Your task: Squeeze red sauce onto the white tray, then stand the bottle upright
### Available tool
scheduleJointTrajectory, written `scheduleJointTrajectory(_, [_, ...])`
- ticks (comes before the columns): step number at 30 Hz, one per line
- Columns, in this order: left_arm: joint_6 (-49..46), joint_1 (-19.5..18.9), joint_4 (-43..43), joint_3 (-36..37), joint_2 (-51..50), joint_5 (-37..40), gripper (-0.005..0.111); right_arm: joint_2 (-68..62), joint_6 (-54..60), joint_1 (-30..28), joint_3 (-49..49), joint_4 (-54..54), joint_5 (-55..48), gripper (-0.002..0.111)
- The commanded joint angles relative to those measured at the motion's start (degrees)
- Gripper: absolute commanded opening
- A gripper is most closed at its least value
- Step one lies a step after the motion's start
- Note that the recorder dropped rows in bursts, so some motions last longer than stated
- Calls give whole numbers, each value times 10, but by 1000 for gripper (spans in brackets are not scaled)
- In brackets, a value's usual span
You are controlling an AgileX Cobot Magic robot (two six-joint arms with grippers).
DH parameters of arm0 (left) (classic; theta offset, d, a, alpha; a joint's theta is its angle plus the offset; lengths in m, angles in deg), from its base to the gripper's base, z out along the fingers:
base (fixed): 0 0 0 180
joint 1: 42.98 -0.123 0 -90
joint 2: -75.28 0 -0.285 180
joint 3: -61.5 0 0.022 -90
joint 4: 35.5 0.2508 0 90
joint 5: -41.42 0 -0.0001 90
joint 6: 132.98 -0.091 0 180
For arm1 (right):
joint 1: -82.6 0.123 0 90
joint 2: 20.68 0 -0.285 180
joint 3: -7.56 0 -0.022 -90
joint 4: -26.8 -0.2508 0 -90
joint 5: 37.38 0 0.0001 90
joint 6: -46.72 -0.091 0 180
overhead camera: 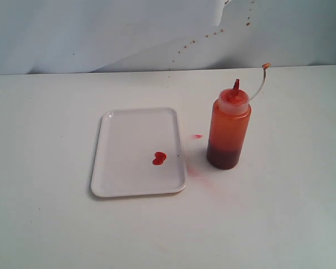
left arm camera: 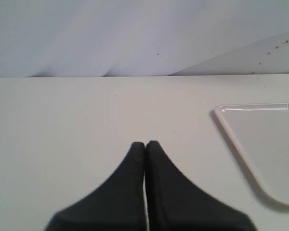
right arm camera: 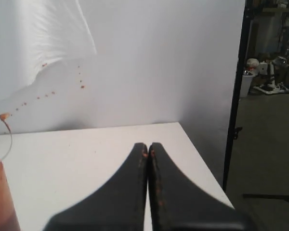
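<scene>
The bottle [overhead camera: 228,131] stands upright on the table just right of the white tray [overhead camera: 129,140], its red nozzle up and the cap strap arching to the right. A blob of red sauce [overhead camera: 159,158] lies on the tray near its right rim. Neither gripper shows in the exterior view. In the left wrist view my left gripper [left arm camera: 145,143] is shut and empty above bare table, with the white tray [left arm camera: 265,144] off to one side. My right gripper [right arm camera: 148,145] is shut and empty too; an edge of the bottle [right arm camera: 1,197] shows at the frame's border.
A small red drip [overhead camera: 197,136] and a faint pink smear [overhead camera: 197,174] mark the table between tray and bottle. The white backdrop [overhead camera: 157,28] carries dried red specks. In the right wrist view the table's edge [right arm camera: 202,161] drops off to a dark floor.
</scene>
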Motion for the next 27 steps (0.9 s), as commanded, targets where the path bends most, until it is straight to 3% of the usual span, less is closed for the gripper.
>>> scheduleJointTrajectory(1, [4,-1,-2,2,2,-3,0,12,34,-4,36,-14,9,0])
scheduleJointTrajectory(9, [2,-1,-2,2,2,-3,0,67,333,-4,111,-282,123,0])
scheduleJointTrajectory(27, [3,-1,-2,2,2,-3,0,120,332,-4,185,-283,136,0])
